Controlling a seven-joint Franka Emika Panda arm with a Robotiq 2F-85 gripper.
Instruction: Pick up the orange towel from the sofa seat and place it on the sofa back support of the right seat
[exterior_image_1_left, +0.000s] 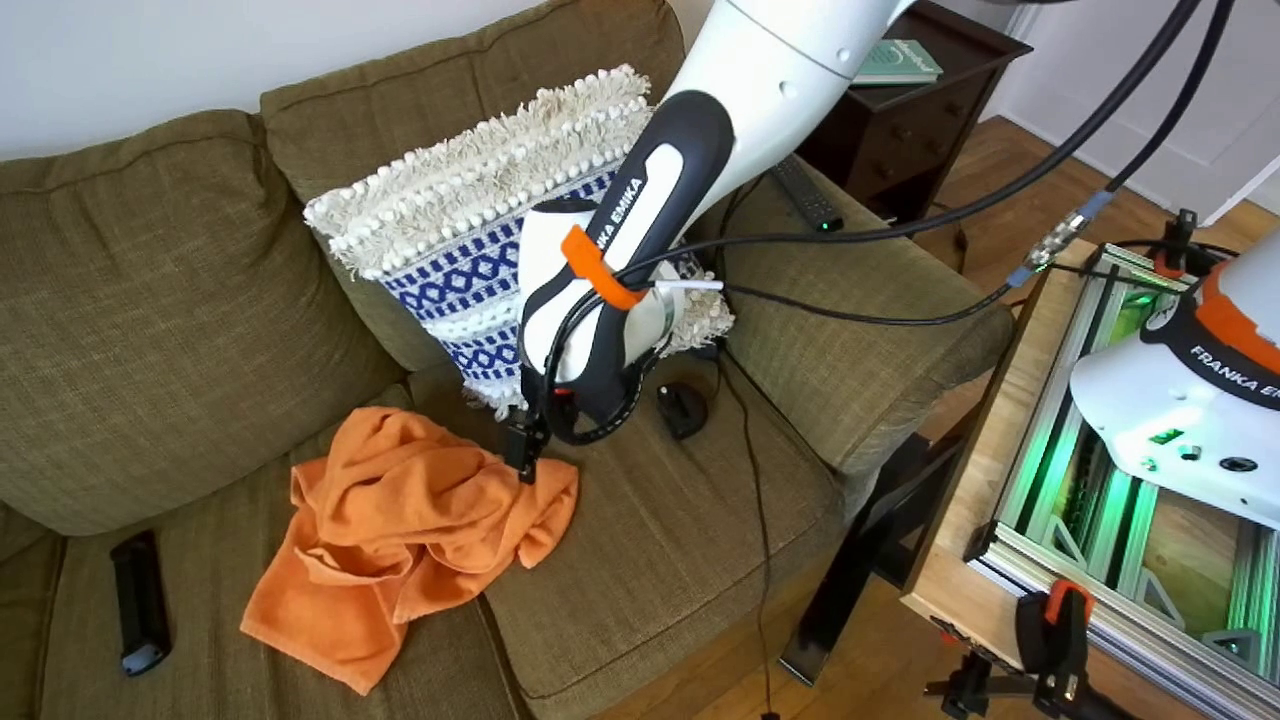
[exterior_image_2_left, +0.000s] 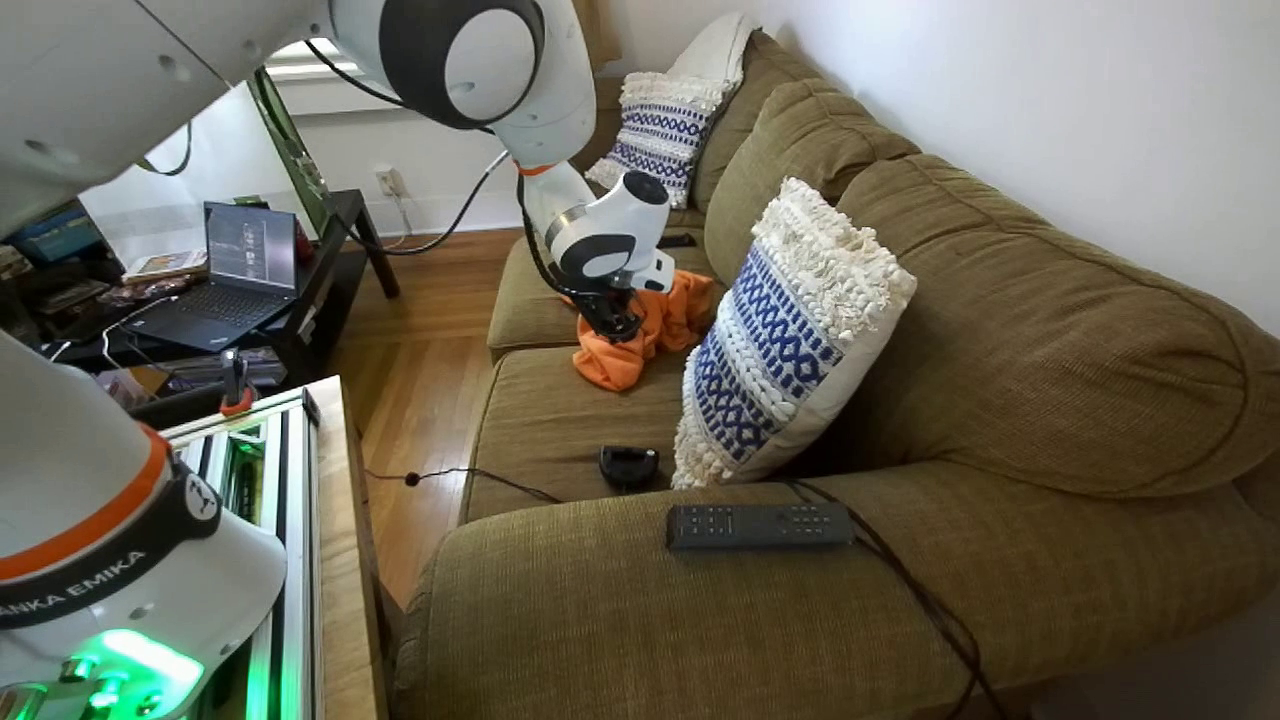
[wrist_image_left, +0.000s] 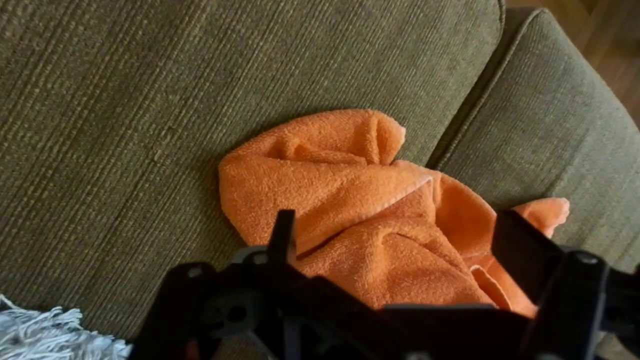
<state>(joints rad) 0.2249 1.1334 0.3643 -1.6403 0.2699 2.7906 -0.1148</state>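
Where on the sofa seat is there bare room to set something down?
A wide patch of seat cushion is free between the orange towel and the black cable; a narrower one lies between the towel and the dark oblong object. It is crowded by the fringed pillow, with the small black object close beside it, and where the fingers spread over the towel.

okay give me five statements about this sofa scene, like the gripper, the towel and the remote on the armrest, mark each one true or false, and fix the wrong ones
1. The gripper is open. True.
2. The towel is crumpled. True.
3. The towel hangs over the sofa back. False: it lies on the seat.
4. The remote lies on the armrest. True.
5. The gripper is over the armrest. False: it is at the towel.
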